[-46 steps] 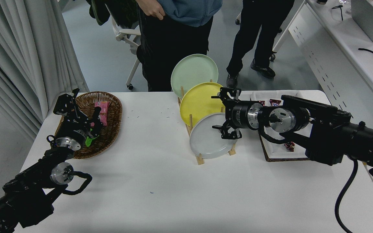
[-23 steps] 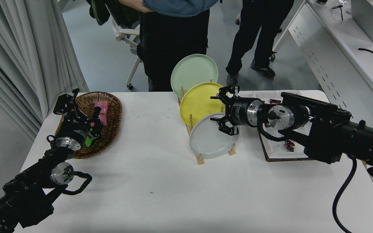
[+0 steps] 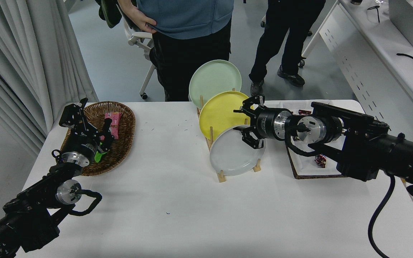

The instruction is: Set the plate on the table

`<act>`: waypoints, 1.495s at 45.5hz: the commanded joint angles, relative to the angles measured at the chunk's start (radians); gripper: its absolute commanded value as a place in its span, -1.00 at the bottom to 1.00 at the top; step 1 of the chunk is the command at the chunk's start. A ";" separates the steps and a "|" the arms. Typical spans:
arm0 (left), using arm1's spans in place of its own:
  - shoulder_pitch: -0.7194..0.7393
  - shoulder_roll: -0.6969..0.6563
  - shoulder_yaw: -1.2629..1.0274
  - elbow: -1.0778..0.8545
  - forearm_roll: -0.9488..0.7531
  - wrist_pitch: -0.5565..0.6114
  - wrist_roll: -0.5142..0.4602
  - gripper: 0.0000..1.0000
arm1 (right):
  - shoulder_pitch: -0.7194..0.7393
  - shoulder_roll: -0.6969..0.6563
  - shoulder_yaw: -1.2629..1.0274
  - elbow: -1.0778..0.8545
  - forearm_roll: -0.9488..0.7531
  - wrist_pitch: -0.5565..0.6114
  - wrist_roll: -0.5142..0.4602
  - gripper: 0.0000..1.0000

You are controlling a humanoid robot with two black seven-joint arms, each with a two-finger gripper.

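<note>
- The 2 people (image 3: pixel 188 32) at the far side are cut off above the waist by the top edge.
- The yellow plate (image 3: pixel 221 114) hides the pale green plate's (image 3: pixel 213 77) lower edge.
- The right gripper (image 3: pixel 247 123) covers the grey plate's (image 3: pixel 235 152) upper right rim.

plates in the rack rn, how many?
3, all on edge in the wooden rack: pale green plate farthest back, yellow plate in the middle, light grey plate nearest the camera, right claw at its upper rim. None seem hidden.
</note>
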 commanded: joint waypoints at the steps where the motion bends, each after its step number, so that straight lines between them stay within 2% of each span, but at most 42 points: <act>1: 0.000 0.000 0.000 0.000 0.000 0.000 0.000 1.00 | 0.001 -0.007 -0.006 0.004 0.003 -0.011 -0.002 -0.20; 16: 0.000 0.000 0.000 0.000 0.000 0.000 0.000 1.00 | 0.006 -0.021 -0.012 0.014 0.003 -0.012 -0.021 -0.23; 27: 0.000 0.000 0.000 0.000 0.001 0.000 0.000 1.00 | 0.007 -0.027 -0.013 0.015 0.003 -0.012 -0.047 -0.52; 42: 0.000 0.000 0.000 0.000 0.001 0.000 0.000 1.00 | 0.009 -0.028 -0.012 0.017 0.003 -0.011 -0.082 -0.70; 49: 0.000 0.000 0.000 0.000 0.000 0.000 0.000 1.00 | 0.009 -0.042 -0.009 0.032 0.001 -0.006 -0.110 -0.95; 68: 0.000 0.000 0.000 0.000 0.000 0.000 0.000 1.00 | 0.010 -0.047 0.005 0.043 0.001 -0.002 -0.113 -1.00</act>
